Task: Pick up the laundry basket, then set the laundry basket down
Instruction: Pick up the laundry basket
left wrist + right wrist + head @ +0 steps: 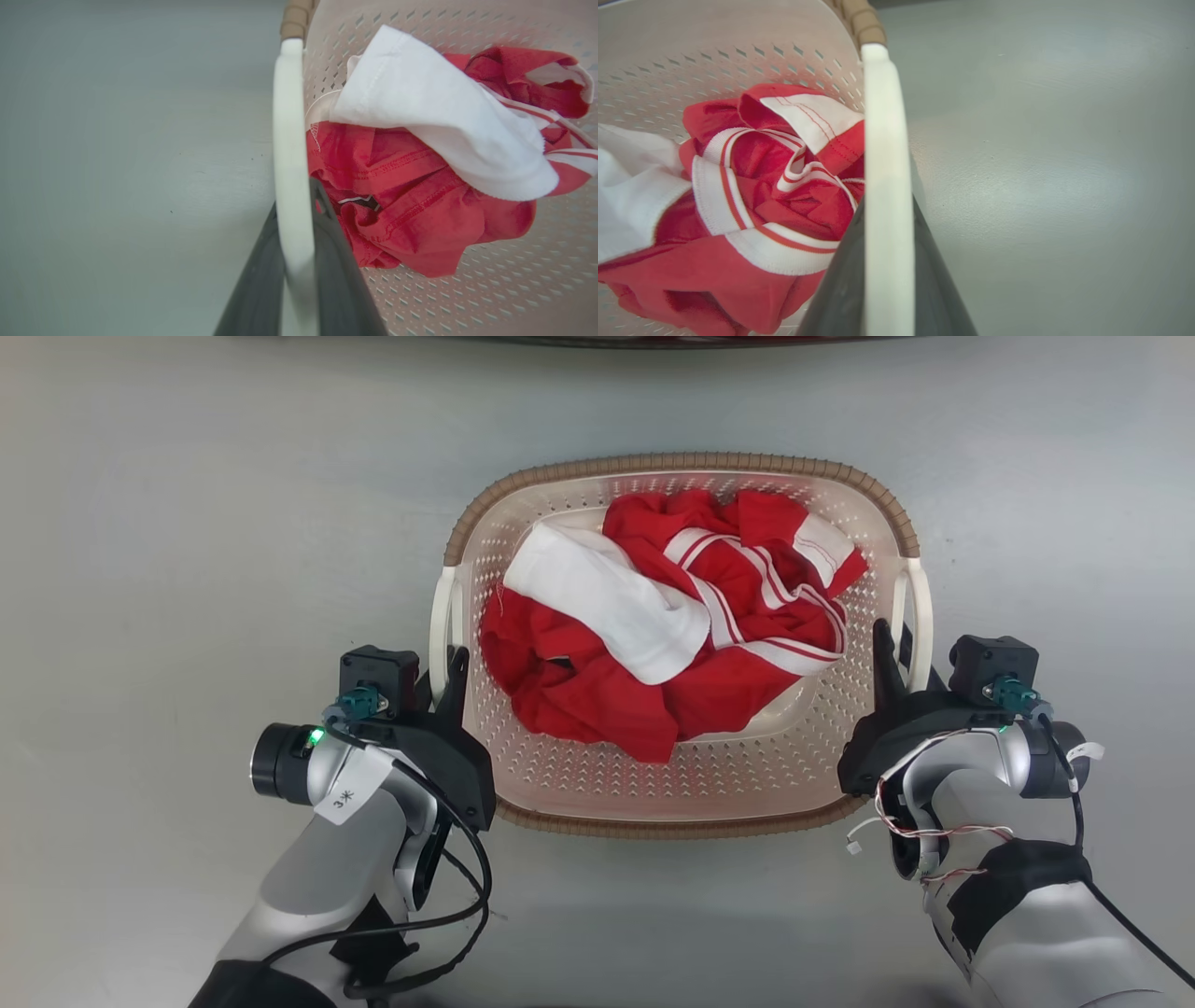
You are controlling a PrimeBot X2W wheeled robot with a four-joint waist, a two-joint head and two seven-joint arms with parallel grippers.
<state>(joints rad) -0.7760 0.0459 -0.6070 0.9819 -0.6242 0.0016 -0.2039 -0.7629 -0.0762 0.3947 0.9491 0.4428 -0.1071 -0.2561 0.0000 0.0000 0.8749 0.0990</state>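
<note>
Dark fingers of the left gripper [296, 200] straddle the basket's left handle [289, 140], one inside the wall and one outside, pressed close against the white bar. The right gripper [887, 200] holds the right handle [885, 140] the same way. Both pincers look nearly closed, with only the handle's thickness between the fingers.

From the head view, the basket [681, 460] lies squarely between the left gripper [443, 672] and the right gripper [896, 653], with red clothes [597, 700] and a white cloth [607, 597] heaped inside. It seems to rest on the grey floor [187, 523], though from straight above I cannot rule out that it is already slightly raised.

The step in hand is, by my reading, the grasp that precedes the lift. The next move calls for both arms to rise together and level, so the basket does not tip and the thin handles do not twist out of the fingers.

Bare floor lies on each side of the basket and before its near rim. Beyond its far rim a dark strip [672, 340] shows, too little to name, so room there is less sure.
</note>
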